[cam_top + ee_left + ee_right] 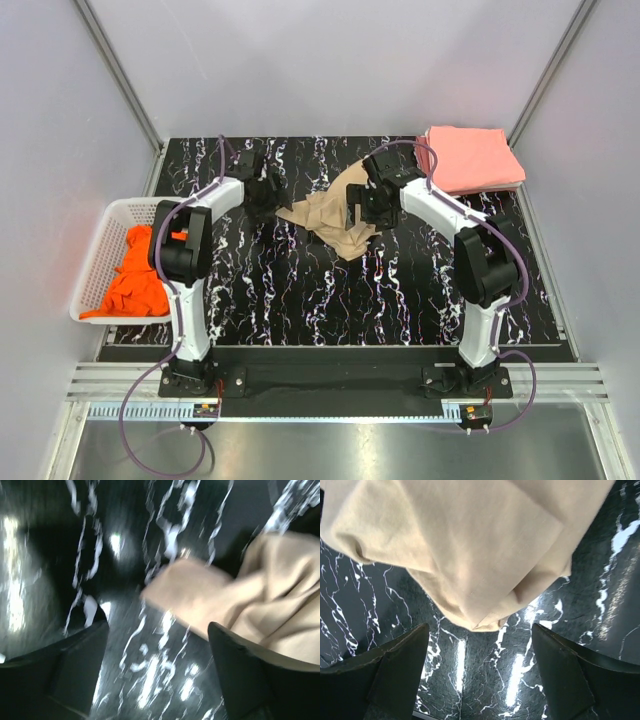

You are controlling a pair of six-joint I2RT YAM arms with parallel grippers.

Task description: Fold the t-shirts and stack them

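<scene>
A crumpled tan t-shirt (328, 215) lies mid-table between both grippers. My left gripper (266, 196) is at its left edge. In the left wrist view the jaws (157, 630) stand open over bare table, and the tan cloth (272, 597) lies beside the right finger (240, 665). My right gripper (362, 206) hangs over the shirt's right side, open (479, 630), with a folded corner of the tan cloth (470, 545) just ahead of the fingertips and nothing gripped. Folded salmon-pink t-shirts (470, 158) are stacked at the back right. An orange t-shirt (135, 278) lies in the basket.
A white lattice basket (108, 218) stands on the table's left edge. The black marbled table (330, 300) runs to grey walls at the back and sides. Both arm bases sit at the near edge.
</scene>
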